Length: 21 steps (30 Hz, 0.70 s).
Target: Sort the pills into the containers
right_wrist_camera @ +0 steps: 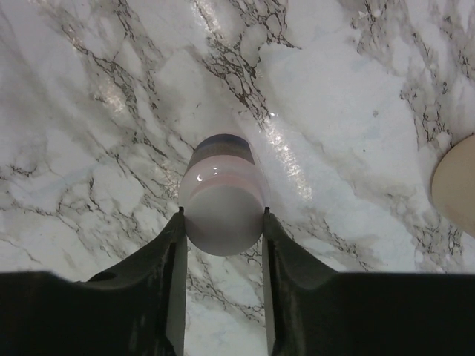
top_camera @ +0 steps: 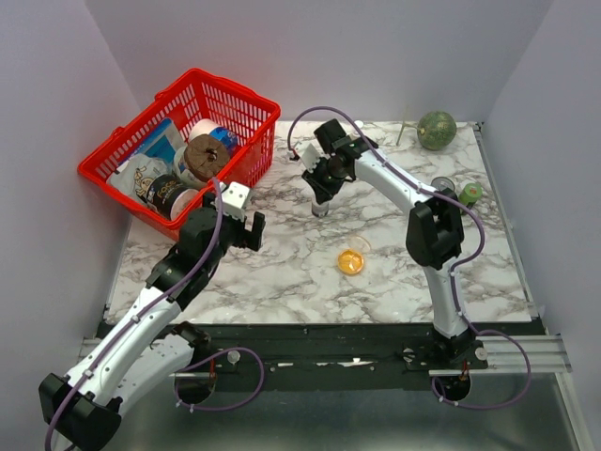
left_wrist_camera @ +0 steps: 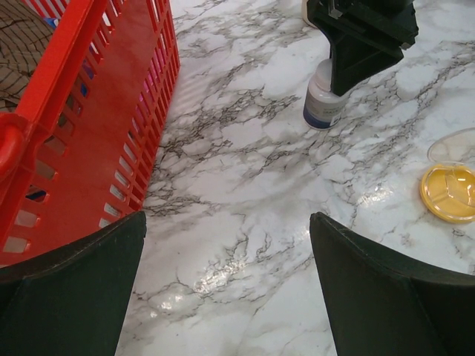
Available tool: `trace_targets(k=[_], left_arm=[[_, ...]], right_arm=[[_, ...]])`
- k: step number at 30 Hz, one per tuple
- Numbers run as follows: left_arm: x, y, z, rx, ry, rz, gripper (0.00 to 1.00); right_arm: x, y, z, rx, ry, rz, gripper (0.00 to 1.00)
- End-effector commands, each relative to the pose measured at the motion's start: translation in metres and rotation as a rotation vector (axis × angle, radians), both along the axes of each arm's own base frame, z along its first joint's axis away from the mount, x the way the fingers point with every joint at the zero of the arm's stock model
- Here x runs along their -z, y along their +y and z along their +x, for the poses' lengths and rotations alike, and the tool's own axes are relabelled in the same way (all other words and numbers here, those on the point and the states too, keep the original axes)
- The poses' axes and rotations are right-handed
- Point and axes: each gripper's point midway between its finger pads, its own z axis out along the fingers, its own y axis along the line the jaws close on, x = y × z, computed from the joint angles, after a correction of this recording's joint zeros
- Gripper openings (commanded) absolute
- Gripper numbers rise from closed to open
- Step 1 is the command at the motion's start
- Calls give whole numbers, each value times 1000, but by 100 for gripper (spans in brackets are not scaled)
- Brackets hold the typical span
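left gripper point(left_wrist_camera: 226, 221) gapes open; right gripper point(right_wrist_camera: 223, 216) points down, clamping pill bottle point(right_wrist_camera: 221, 185).

I count two grippers: the left gripper point(left_wrist_camera: 226, 222) and the right gripper point(right_wrist_camera: 223, 216). There is one white pill bottle point(right_wrist_camera: 221, 189) mid-table. One red basket point(left_wrist_camera: 111, 119) at far left holds at least four items point(top_camera: 207, 152). I see one dish point(left_wrist_camera: 424, 194) and one clear round piece point(left_wrist_camera: 454, 145). At far right are one green ball point(top_camera: 437, 130) and one green-topped object point(top_camera: 470, 193). The pills point(left_wrist_camera: 449, 191) blur into orange, so I can't count them.
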Motion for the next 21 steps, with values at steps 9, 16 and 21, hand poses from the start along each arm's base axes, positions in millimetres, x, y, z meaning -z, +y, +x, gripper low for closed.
trace_targets(k=[9, 16, 21], left_arm=[[-24, -34, -18, 265, -90, -164, 99], [-30, -68, -48, 534, -216, -243, 99], [-41, -76, -57, 592, -342, -243, 99]], right_arm=[[-99, 15, -72, -186, 15, 276, 14], [-125, 18, -123, -234, 105, 440, 14], [-142, 28, -151, -248, 195, 584, 13]])
